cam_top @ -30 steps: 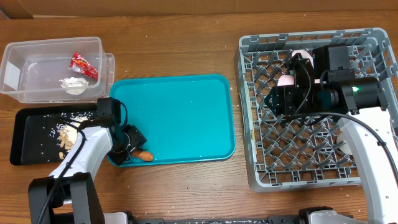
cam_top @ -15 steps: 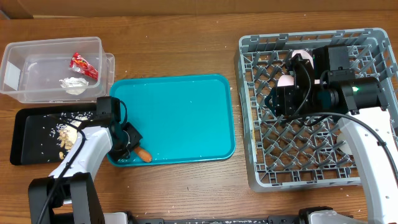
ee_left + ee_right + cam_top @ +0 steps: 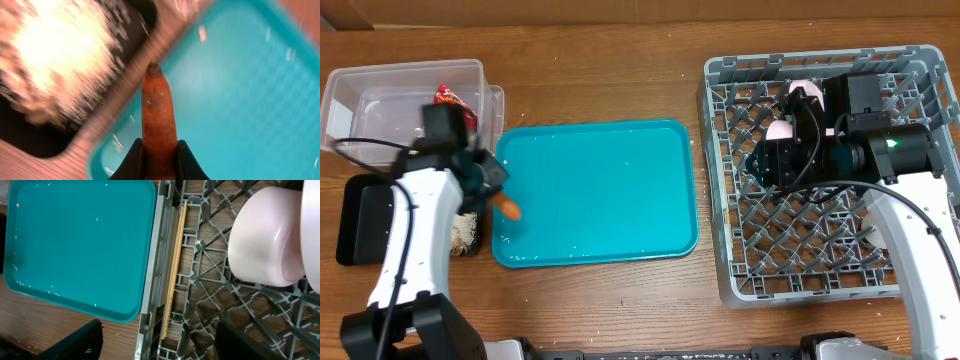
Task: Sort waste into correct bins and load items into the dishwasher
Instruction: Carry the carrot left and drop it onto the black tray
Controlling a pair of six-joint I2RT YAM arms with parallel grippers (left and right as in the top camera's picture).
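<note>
My left gripper [image 3: 159, 151] is shut on the small orange carrot [image 3: 159, 112], which points forward out of the jaws. In the overhead view the carrot [image 3: 507, 209] hangs over the left rim of the teal tray [image 3: 600, 190], beside the black tray [image 3: 358, 222]. The clear tub [image 3: 390, 105] holds a red wrapper [image 3: 444, 94]. My right gripper [image 3: 162, 342] stands open over the left edge of the grey dish rack [image 3: 820, 230], nothing between its fingers. Chopsticks [image 3: 175, 265] lie along that edge, and a white bowl [image 3: 265, 240] rests in the rack.
Rice and beige scraps [image 3: 55, 50] lie blurred in the black tray [image 3: 30, 135]. White grains speckle the teal tray [image 3: 80, 235]. More white dishes [image 3: 800, 92] sit at the rack's back under the right arm. Bare wood shows in front of the teal tray.
My left gripper shut on the carrot at the teal tray's front left, then lifted it back and left to the tray's left rim. The right arm has not moved.
</note>
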